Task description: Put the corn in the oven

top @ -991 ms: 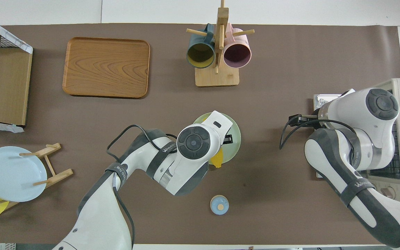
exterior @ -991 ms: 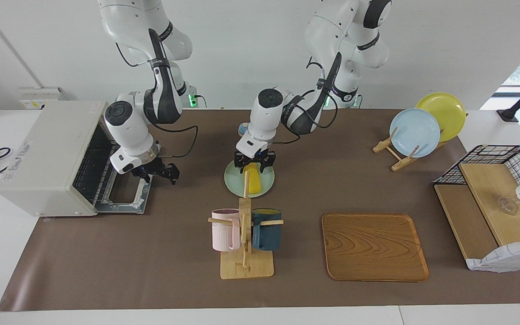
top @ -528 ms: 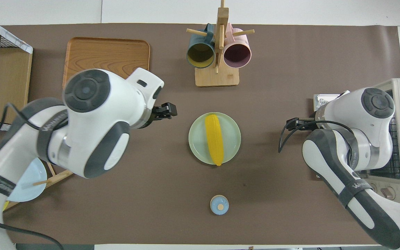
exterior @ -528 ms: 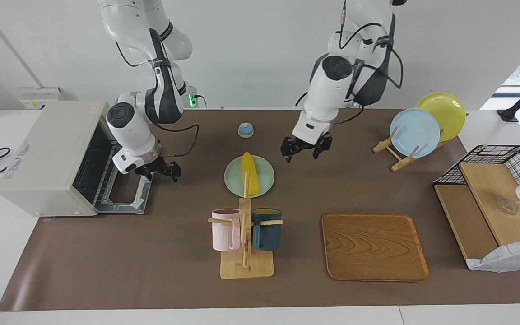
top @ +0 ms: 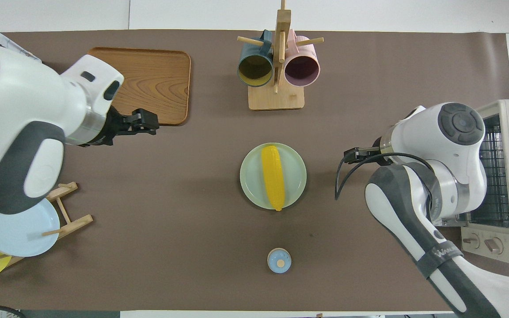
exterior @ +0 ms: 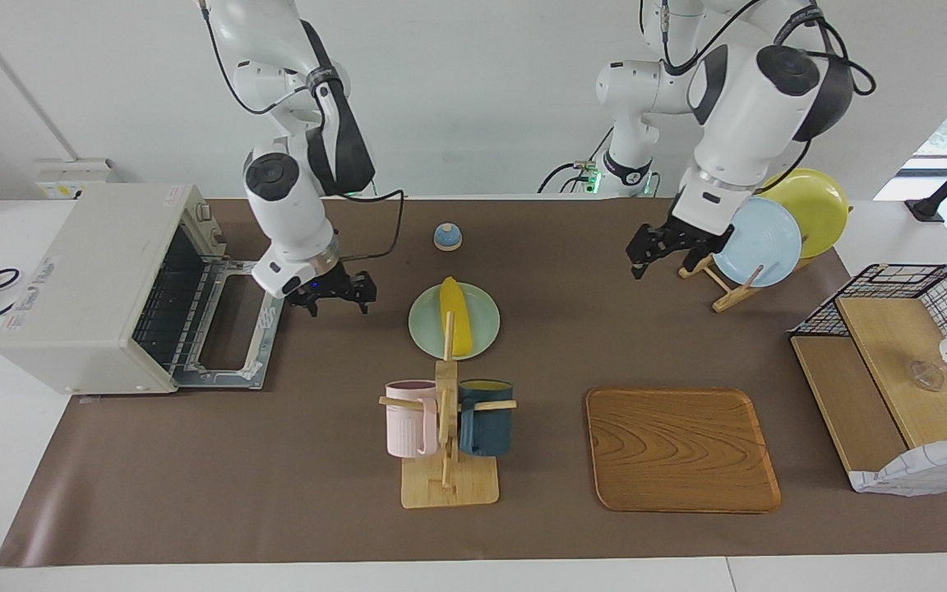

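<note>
corn (exterior: 457,326) on green plate (exterior: 482,315), just beside wide-open, empty right gripper (exterior: 332,293)

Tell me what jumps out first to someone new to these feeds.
The bright yellow corn lying on a pale green plate mid-table, untouched. Next, the oven at the right arm's end, its door dropped open. The right hand hangs open between oven and plate; the left hand hangs open by the plate rack.
</note>
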`<state>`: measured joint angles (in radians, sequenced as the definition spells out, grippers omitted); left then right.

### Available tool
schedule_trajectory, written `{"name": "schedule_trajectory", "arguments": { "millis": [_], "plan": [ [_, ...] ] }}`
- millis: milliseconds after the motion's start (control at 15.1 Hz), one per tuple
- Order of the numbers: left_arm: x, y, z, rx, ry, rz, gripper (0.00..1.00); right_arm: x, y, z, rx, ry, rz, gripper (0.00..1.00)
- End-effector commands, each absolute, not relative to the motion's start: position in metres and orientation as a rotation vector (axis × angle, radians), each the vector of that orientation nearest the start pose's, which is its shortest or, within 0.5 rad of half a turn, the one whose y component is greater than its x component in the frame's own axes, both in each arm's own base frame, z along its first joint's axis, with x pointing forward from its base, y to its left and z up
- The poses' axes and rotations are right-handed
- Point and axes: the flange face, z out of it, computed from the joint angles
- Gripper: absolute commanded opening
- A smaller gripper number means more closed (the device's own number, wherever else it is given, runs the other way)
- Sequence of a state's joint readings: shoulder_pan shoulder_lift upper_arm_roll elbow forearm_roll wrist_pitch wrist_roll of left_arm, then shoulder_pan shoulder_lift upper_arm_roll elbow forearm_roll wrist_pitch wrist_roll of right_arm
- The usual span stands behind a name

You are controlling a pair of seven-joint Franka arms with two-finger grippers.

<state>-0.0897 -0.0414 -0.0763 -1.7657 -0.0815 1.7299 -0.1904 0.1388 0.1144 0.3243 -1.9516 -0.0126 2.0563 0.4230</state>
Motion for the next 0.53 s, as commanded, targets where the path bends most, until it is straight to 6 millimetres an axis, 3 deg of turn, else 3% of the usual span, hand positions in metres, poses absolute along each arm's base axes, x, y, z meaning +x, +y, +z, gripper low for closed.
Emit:
{"name": "schedule_trajectory", "arguments": {
  "millis": [0, 132, 198, 264, 462],
  "plan": [
    [0.520, -0.080, 0.585, -3.188, 0.054, 0.076, 1.00, 0.545, 0.338, 0.427, -3.182, -0.020, 0.088, 1.00],
    [0.511, -0.076, 0.589, -3.148, 0.051, 0.109, 1.00, 0.549, 0.411, 0.401, -3.280, -0.085, 0.082, 1.00],
    [0.511, -0.078, 0.589, -3.147, 0.051, 0.107, 1.00, 0.552, 0.427, 0.384, -3.286, -0.039, 0.060, 1.00],
    [0.513, -0.079, 0.591, -3.148, 0.054, 0.097, 1.00, 0.552, 0.439, 0.382, -3.252, -0.039, -0.013, 1.00],
    [0.515, -0.084, 0.598, -3.155, 0.062, 0.099, 1.00, 0.532, 0.455, 0.356, -3.244, -0.129, -0.041, 1.00]
  ]
}}
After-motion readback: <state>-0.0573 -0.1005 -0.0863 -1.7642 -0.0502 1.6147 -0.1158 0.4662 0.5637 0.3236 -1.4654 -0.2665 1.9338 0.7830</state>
